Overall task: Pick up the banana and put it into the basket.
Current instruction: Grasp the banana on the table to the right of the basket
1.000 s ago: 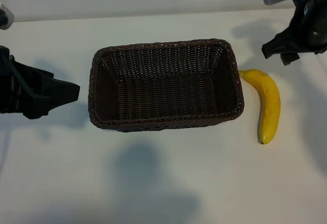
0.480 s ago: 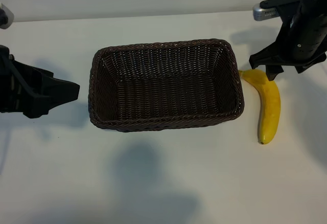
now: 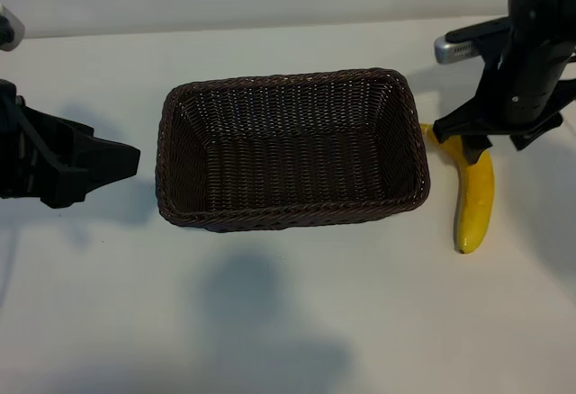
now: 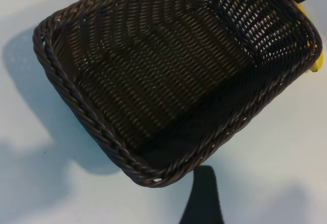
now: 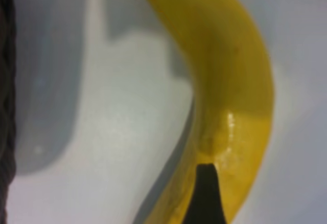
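While the left gripper (image 3: 126,158) is idling open, the spread right gripper (image 3: 474,140) is straddling the curved yellow banana (image 3: 474,201) beside the brown wicker basket (image 3: 171,106).

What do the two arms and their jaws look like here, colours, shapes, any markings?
Both are matte black. The left gripper at the table's left edge is a blocky, angular housing tapering to a wedge, with ribbed moulding behind it. The right gripper, over the banana, hangs from a rounded black wrist carrying a silver-grey cylindrical camera body on its side. Its jaws are dark, flat and pointed. No visible markings or loose cables.
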Action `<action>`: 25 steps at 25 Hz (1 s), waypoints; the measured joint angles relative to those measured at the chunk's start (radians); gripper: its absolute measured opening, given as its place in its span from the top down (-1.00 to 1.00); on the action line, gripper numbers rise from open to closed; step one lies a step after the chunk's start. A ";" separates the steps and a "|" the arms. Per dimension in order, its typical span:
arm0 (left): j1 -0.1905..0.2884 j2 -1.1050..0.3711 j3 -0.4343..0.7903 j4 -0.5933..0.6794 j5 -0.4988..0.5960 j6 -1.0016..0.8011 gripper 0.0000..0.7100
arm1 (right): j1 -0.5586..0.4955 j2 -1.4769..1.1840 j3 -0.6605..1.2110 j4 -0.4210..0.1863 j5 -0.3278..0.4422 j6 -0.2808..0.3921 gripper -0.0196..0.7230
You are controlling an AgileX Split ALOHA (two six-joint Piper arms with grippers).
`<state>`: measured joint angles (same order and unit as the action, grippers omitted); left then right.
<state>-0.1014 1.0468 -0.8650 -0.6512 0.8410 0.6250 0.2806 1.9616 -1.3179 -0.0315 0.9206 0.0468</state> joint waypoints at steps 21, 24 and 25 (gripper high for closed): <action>0.000 0.000 0.000 0.001 0.000 0.000 -0.62 | -0.007 0.089 -0.004 0.039 -0.014 -0.033 -0.63; 0.000 0.000 0.000 0.001 0.000 0.000 -0.62 | -0.007 0.089 -0.005 0.039 -0.014 -0.034 -0.53; 0.000 0.000 0.000 0.001 0.000 0.000 -0.62 | -0.007 0.089 -0.005 0.039 -0.014 -0.033 -0.45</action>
<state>-0.1014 1.0468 -0.8650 -0.6506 0.8410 0.6248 0.2741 2.0504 -1.3225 0.0077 0.9069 0.0138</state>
